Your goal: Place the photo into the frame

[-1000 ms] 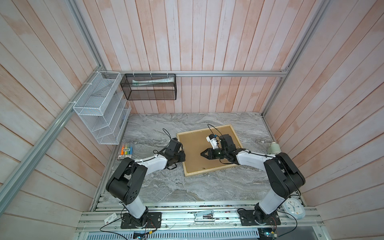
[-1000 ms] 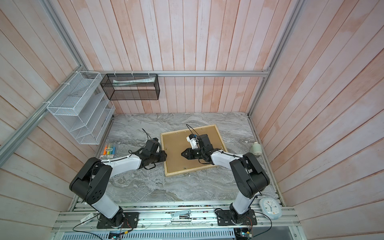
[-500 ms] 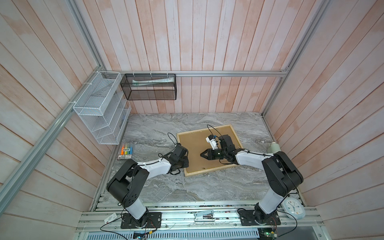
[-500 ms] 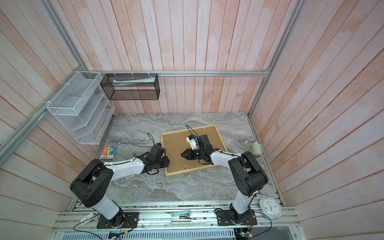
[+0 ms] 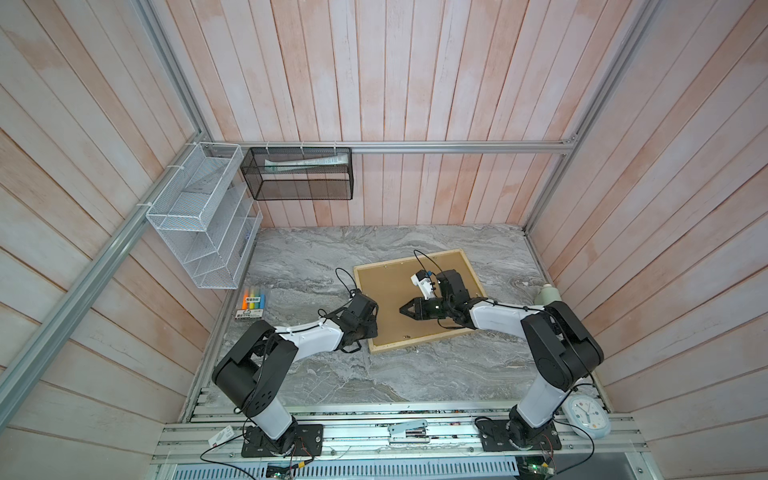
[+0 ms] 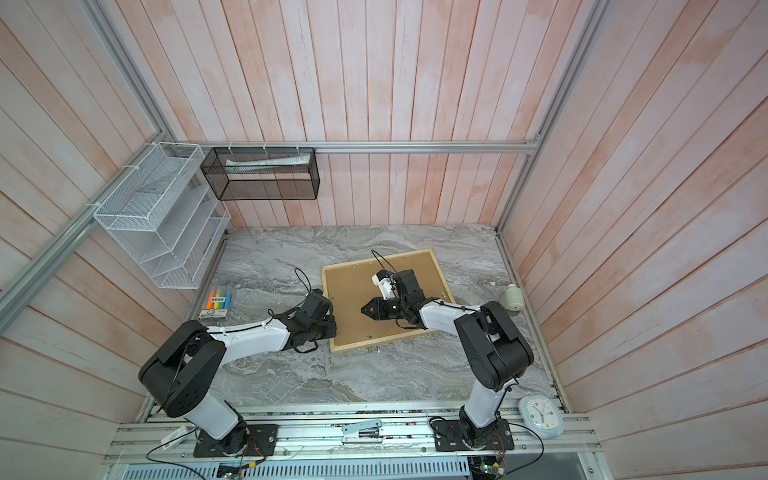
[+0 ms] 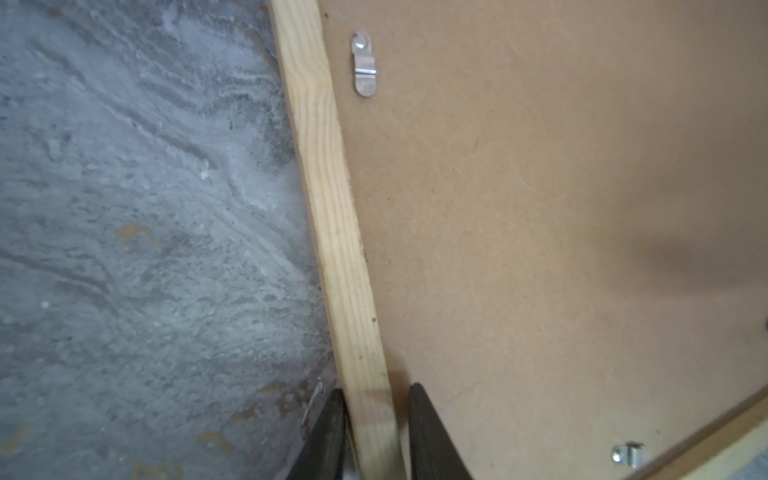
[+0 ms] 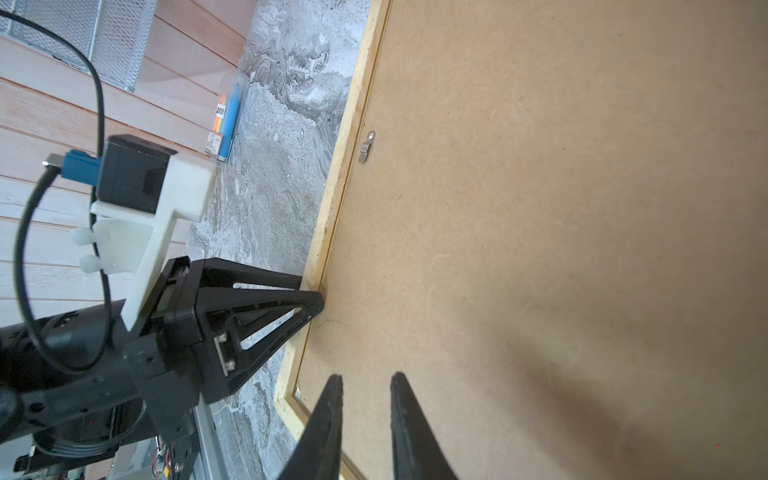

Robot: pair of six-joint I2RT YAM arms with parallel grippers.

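Note:
The frame (image 5: 419, 341) (image 6: 382, 341) of pale wood lies face down on the marble table, with a brown backing board (image 5: 395, 291) filling it. The photo is hidden. My left gripper (image 5: 369, 328) (image 6: 332, 328) (image 7: 376, 392) straddles the frame's left rail (image 7: 332, 208) near its front corner, one finger on the table side and one over the board, closing on the rail. It also shows in the right wrist view as the left gripper (image 8: 311, 291). My right gripper (image 5: 402, 309) (image 6: 363, 309) (image 8: 365, 378) hovers low over the board, its jaws a little apart with nothing between them.
Small metal turn clips (image 7: 365, 64) (image 8: 366, 146) sit on the board's edge. A marker pack (image 5: 251, 302) lies at the left. A white mesh rack (image 5: 203, 220) and a black mesh basket (image 5: 299, 174) hang on the walls. A pale bottle (image 5: 547, 294) and a clock (image 5: 588, 419) are at the right.
My left gripper has moved back toward me onto the frame's left rail, and its jaws have narrowed around it. The right arm has stayed where it was.

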